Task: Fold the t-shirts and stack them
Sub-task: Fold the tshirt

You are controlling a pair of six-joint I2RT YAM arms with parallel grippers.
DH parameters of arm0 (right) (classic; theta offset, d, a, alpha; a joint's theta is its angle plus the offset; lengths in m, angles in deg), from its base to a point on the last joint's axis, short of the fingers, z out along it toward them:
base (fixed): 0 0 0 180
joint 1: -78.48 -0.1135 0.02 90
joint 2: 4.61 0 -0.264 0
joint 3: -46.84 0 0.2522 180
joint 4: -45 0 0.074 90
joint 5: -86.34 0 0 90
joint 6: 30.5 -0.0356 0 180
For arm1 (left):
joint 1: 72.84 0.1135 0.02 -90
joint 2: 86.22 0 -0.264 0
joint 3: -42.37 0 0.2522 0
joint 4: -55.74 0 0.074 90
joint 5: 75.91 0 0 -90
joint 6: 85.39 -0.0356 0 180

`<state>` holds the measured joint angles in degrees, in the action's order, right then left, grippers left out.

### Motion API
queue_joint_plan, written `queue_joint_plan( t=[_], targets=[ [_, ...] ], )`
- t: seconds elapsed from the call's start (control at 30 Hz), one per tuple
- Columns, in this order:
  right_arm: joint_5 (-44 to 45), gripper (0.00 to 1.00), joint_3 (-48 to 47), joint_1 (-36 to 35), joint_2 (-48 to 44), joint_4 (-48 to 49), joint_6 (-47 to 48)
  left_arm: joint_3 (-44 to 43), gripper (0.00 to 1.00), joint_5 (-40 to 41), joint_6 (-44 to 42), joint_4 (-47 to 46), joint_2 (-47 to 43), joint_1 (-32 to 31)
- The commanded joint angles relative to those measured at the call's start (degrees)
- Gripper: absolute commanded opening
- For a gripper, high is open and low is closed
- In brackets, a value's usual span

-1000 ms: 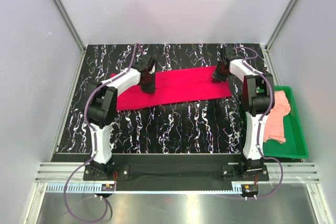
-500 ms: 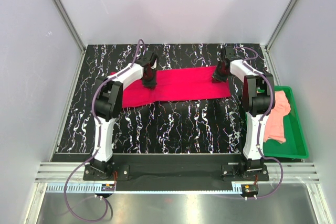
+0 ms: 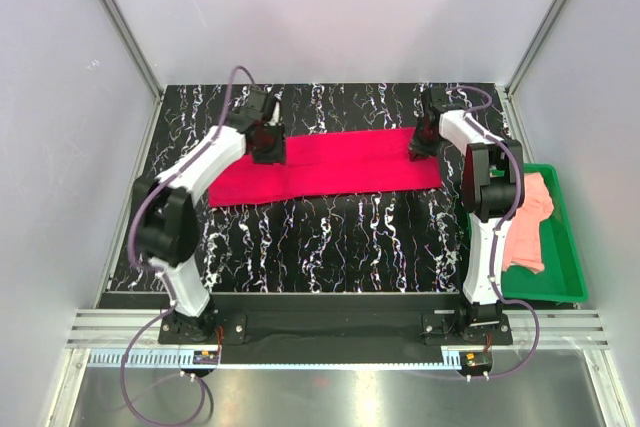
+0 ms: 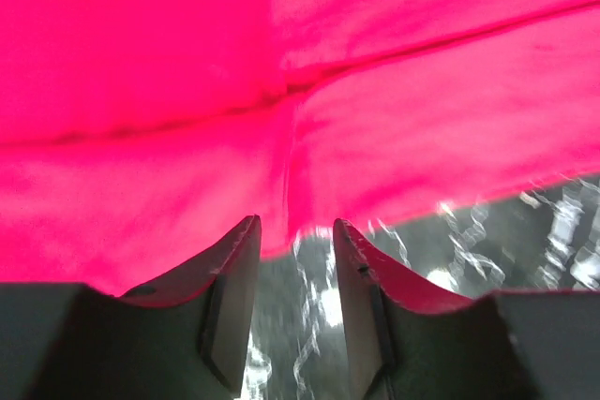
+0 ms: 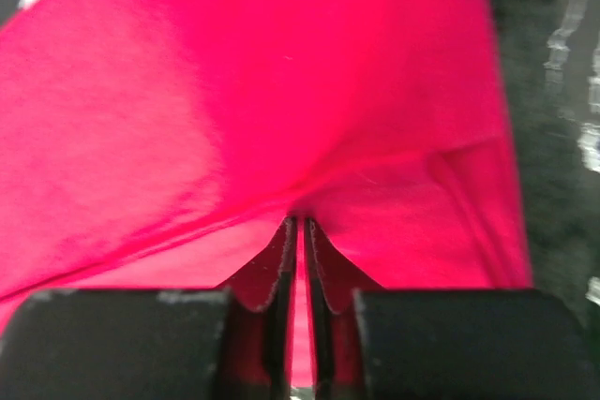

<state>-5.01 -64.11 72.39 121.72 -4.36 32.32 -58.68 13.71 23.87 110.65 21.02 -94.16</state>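
The crimson-red t-shirt [image 3: 340, 162] lies folded into a long band across the far half of the table. My left gripper [image 3: 267, 142] hovers over the band's far left edge. In the left wrist view this gripper [image 4: 295, 229] is open; bare table shows between its fingers and the red cloth [image 4: 375, 91] starts just past the tips. My right gripper [image 3: 422, 142] sits at the band's far right corner. In the right wrist view its jaws [image 5: 300, 222] are pinched on a pucker of red cloth [image 5: 281, 72]. The salmon-pink t-shirt [image 3: 525, 222] lies crumpled in the tray.
A green plastic tray [image 3: 572, 257] stands off the table's right edge, beside the right arm. The black marbled table [image 3: 330, 237] is walled by white panels on three sides. Both arm bases are bolted at the near edge.
My left gripper opened and let go of the red cloth, and its arm swung to the left. The band's left end now lies flatter and further left. The right gripper barely moved.
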Motion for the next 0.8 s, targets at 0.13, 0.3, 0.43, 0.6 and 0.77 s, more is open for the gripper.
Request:
queue_joint_plan(
  t=[0.13,0.3,0.43,0.6,0.77],
  targets=[
    [7.41,0.31,-6.87,0.11,-3.97,-9.84,7.40,14.14,0.34,-2.42,4.90,-2.64,-14.77,7.86],
    [0.93,0.34,-5.30,-1.91,-6.70,-10.37,6.00,21.28,0.20,-8.22,6.49,-7.21,-14.78,16.99],
    [-4.89,0.21,-0.38,-2.96,-8.02,-8.28,3.63,21.72,0.17,-8.41,4.90,-8.54,-12.76,19.82],
    [-5.60,0.11,3.67,-3.05,-7.58,-7.74,2.92,22.60,0.15,-8.59,4.73,-8.54,-11.27,22.37],
    [-4.98,0.07,4.99,-2.97,-6.71,-7.30,2.57,25.05,0.14,-6.30,3.50,-8.98,-10.48,24.39]
  ],
)
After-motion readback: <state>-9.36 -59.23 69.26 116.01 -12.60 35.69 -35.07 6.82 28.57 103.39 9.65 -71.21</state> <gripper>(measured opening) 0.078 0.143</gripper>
